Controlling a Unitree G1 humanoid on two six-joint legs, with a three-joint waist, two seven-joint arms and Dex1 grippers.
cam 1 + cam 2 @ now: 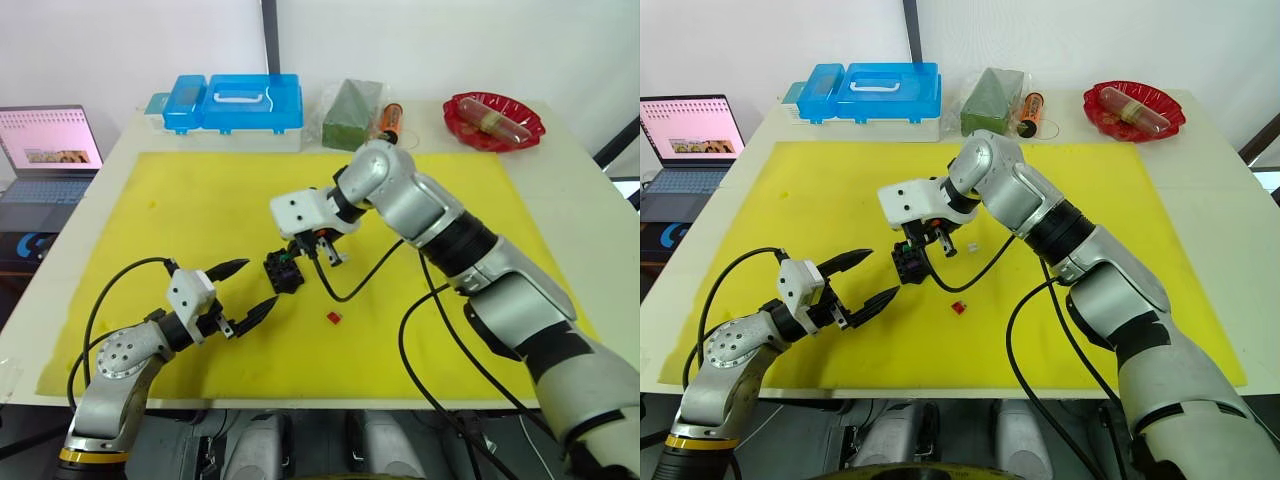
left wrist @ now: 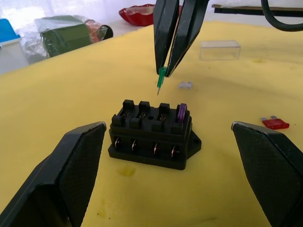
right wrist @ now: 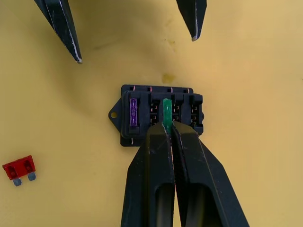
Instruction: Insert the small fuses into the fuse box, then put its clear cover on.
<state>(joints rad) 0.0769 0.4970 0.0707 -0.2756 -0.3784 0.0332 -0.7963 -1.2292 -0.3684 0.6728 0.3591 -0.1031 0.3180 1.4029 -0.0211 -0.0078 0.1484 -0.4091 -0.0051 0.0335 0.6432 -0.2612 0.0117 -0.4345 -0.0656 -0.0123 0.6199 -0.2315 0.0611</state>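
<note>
The black fuse box [image 2: 151, 137] sits on the yellow mat [image 1: 180, 200] with a purple fuse [image 3: 133, 112] seated in one end slot. My right gripper [image 3: 166, 126] hangs just above the box, shut on a green fuse [image 2: 162, 78] whose blades point down at a middle slot. My left gripper [image 1: 258, 283] is open, its fingertips just short of the box and touching nothing. A red fuse [image 1: 334, 317] lies loose on the mat beside the box. A pale grey fuse [image 2: 185, 85] and the clear cover [image 2: 219, 50] lie a little beyond it.
At the table's far edge stand a blue-lidded case [image 1: 235, 103], a green packet [image 1: 352, 112], an orange bottle [image 1: 390, 120] and a red bowl [image 1: 493, 120]. A laptop [image 1: 45, 150] sits off the table to the left.
</note>
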